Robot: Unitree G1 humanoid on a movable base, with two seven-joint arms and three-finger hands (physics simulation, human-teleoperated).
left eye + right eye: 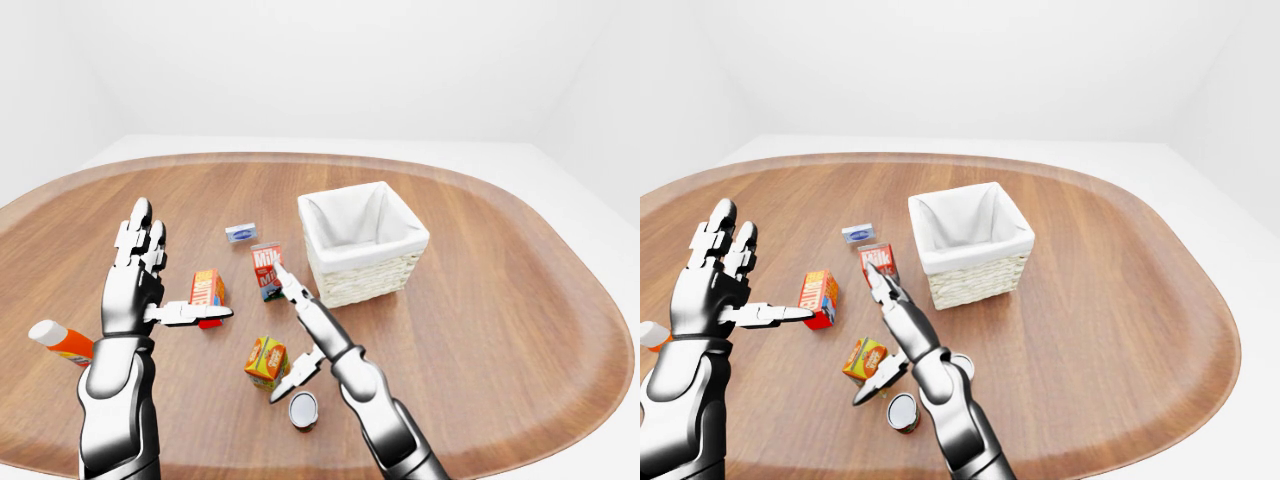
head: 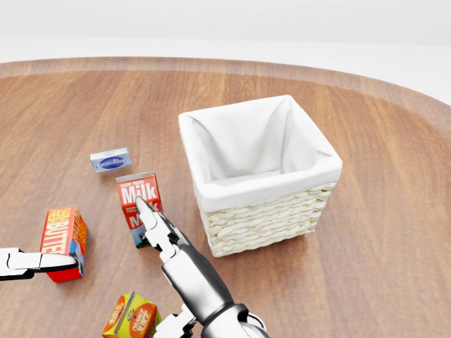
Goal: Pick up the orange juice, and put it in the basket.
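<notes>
The orange juice carton [image 1: 266, 361] stands on the wooden table, low in the left-eye view and at the bottom edge of the head view [image 2: 132, 317]. My right hand [image 1: 292, 335] is open just to its right, its long fingers [image 2: 158, 225] stretched up across the milk carton [image 2: 139, 204] and its thumb beside the juice. The fingers are not around the juice. The white-lined wicker basket [image 1: 365, 282] stands to the upper right and holds nothing. My left hand [image 1: 175, 275] is raised and open at the left, its thumb by the butter box [image 1: 207, 289].
A small blue-and-white box [image 1: 240, 232] lies above the milk carton. A metal can [image 1: 303, 410] stands below the right hand. An orange-and-white bottle [image 1: 60, 341] lies at the far left. The table rim [image 1: 560, 400] curves round at the right.
</notes>
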